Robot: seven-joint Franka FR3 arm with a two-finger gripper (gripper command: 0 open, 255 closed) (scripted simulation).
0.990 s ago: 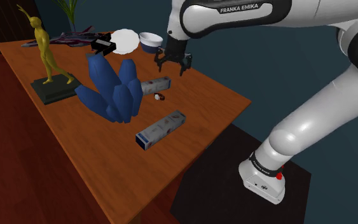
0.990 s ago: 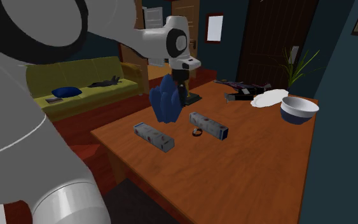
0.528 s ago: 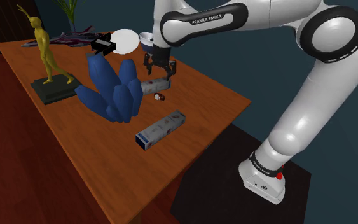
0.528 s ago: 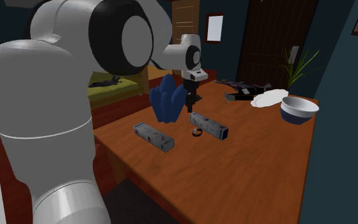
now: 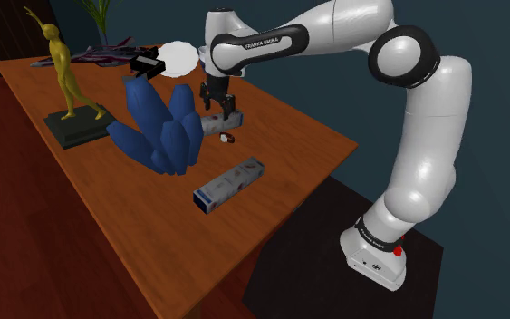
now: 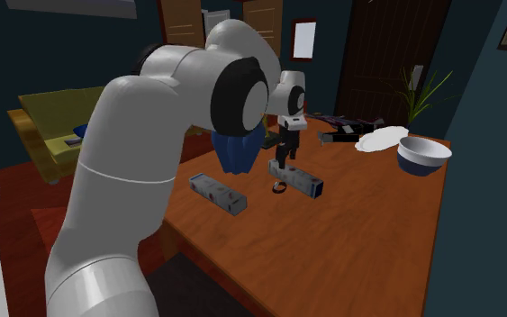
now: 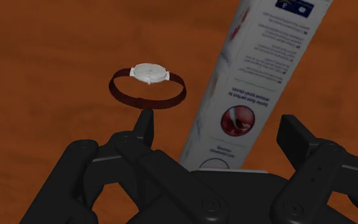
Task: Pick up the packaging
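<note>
Final approach to the grasp: the all-black two-finger gripper [image 5: 218, 109] of a white Franka arm hangs low over a long white printed box [image 5: 234, 119], the packaging to be picked up. The box lies flat on the brown wooden counter [image 5: 108, 204], just beside a cluster of tall blue crystal-shaped blocks [image 5: 162, 127].

Seen from the wrist, the fingers [image 7: 144, 130] stand wide apart, touching nothing. The box [image 7: 260, 57] runs away between them at a slight slant, closer to one finger than the other. A small wristwatch with a white dial and a brown strap [image 7: 150, 73] lies near the box, just ahead of the other finger. A second, similar long printed box [image 5: 230, 184] lies well apart, nearer the counter's edge.

Nothing is held yet. The next move appears to call for centring on the box and squaring the wrist to its long sides. The gripper would then lower until the fingers straddle its narrow width, clear of the watch, and close.
</note>
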